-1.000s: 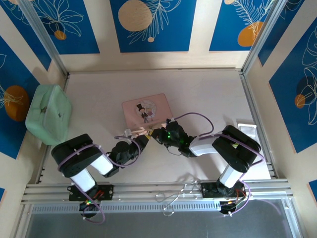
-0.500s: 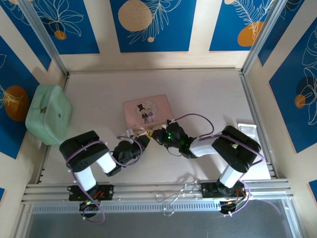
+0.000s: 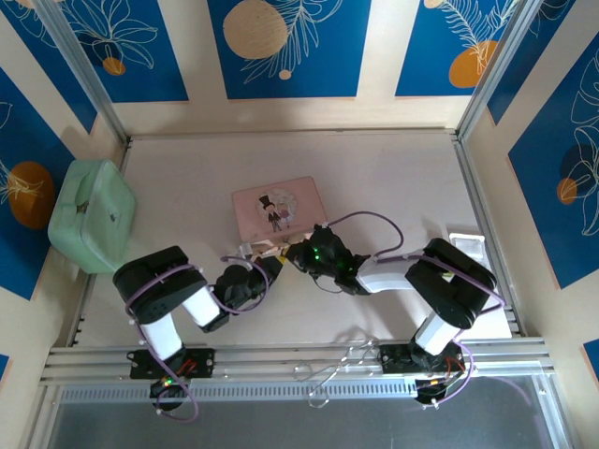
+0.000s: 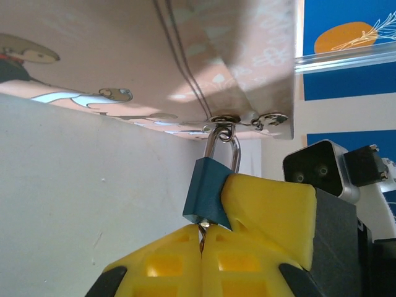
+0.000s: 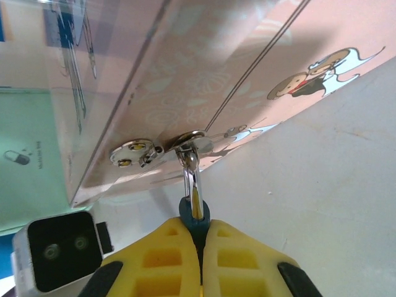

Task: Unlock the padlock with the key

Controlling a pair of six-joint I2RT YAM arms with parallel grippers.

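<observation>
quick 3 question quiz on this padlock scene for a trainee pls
1. True or false: the padlock hangs by its shackle from the green case.
2. Multiple choice: what is the right gripper shut on? A) the padlock's blue body B) the box lid C) nothing
3. Short answer: what thin metal thing sits between the closed fingertips of the left gripper, right under the padlock?

Key
1. False: it hangs from the hasp on the pink box.
2. A
3. The key, as far as the left wrist view shows.
</observation>
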